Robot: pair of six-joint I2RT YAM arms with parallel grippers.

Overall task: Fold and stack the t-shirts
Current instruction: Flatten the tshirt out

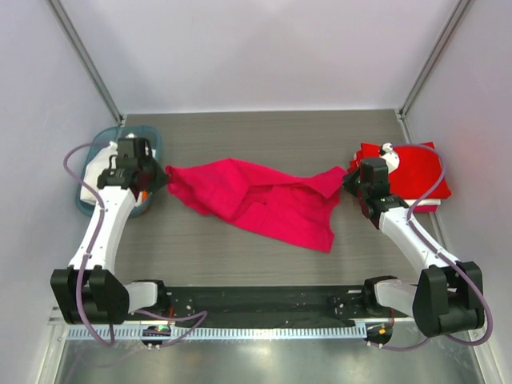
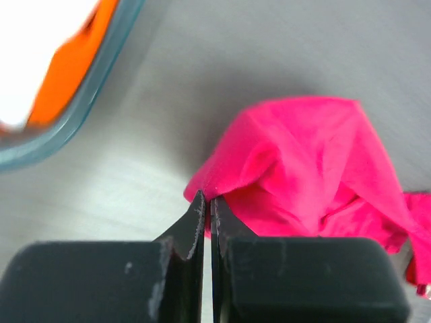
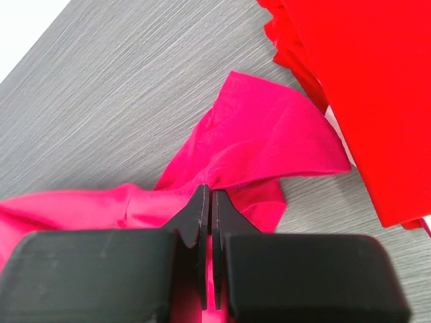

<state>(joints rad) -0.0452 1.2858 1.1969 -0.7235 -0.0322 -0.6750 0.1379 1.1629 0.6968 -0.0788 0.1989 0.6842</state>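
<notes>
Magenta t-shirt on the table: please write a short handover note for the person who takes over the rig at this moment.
Left gripper: fingers shut on the left end of the magenta t-shirt, beside the teal basket.
Right gripper: fingers shut on the shirt's right end, next to the red stack.
Shirt: stretched between both arms, crumpled, not folded.
Done: red shirts lie folded and stacked at the far right.
Left: fold the magenta shirt and put it on the stack.
</notes>
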